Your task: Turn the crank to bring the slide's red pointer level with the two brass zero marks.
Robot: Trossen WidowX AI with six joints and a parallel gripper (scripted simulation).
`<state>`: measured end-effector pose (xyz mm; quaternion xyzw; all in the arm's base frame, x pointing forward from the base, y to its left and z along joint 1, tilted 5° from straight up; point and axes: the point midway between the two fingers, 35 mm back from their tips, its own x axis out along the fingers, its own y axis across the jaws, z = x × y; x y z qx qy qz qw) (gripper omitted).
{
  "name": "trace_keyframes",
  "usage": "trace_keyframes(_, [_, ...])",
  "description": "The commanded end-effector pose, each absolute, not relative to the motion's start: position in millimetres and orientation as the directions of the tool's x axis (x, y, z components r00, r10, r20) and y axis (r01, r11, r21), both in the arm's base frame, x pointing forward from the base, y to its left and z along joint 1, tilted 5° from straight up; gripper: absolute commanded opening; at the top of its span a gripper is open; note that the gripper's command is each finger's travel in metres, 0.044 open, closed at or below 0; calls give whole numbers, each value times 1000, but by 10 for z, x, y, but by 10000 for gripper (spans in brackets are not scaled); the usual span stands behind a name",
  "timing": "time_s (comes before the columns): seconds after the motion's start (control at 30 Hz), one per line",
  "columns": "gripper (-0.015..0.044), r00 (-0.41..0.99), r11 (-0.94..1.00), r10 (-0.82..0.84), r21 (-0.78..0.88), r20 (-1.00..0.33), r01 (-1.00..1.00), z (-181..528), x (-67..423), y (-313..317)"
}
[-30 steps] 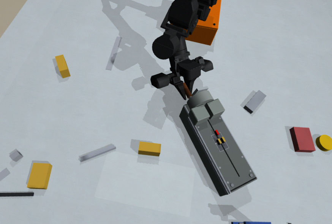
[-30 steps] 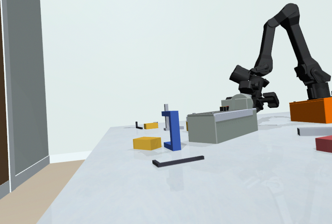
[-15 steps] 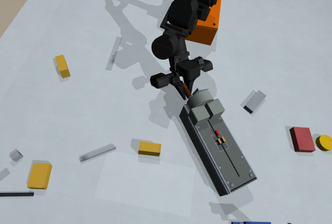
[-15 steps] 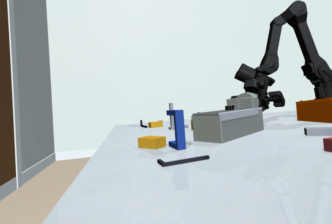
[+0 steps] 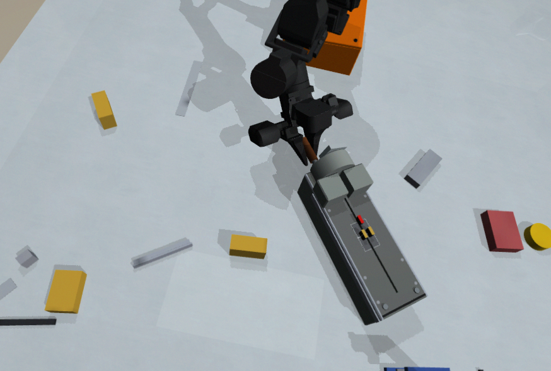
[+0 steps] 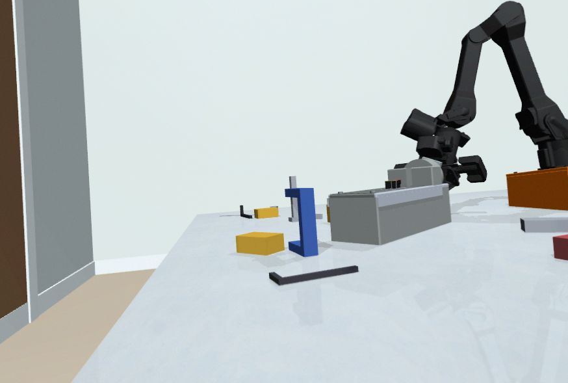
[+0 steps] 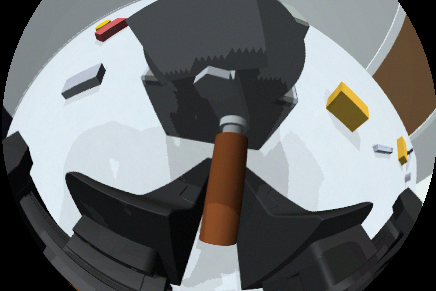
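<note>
The grey machine (image 5: 382, 246) (image 6: 353, 218) has a slot along its top. The red pointer (image 5: 360, 219) is beside the slot, short of the two brass zero marks (image 5: 367, 233), on the crank side; it is not level with them. The crank's brown handle (image 5: 310, 150) (image 7: 225, 188) sticks out from the machine's round end housing (image 5: 331, 164) (image 6: 424, 165). My gripper (image 5: 310, 160) (image 7: 222, 166) is shut on the handle, one finger on each side. In the exterior view the handle and fingertips are mostly hidden behind the housing.
A grey block (image 5: 422, 169) (image 7: 84, 82) lies beside the machine, with a red block (image 5: 502, 231) and a yellow disc (image 5: 538, 236) further off. A yellow block (image 5: 248, 246) lies on the other side. A blue bracket (image 6: 307, 222) stands past the far end.
</note>
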<state>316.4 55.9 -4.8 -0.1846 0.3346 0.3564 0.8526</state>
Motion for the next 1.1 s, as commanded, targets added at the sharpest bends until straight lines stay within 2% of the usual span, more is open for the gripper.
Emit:
trace_keyframes(0.0, [0,544,687,469,-100,-696,-720,-4,3221,502])
trace_keyframes(1.07, [0,544,687,469,-100,-695,-720,21,3236,486])
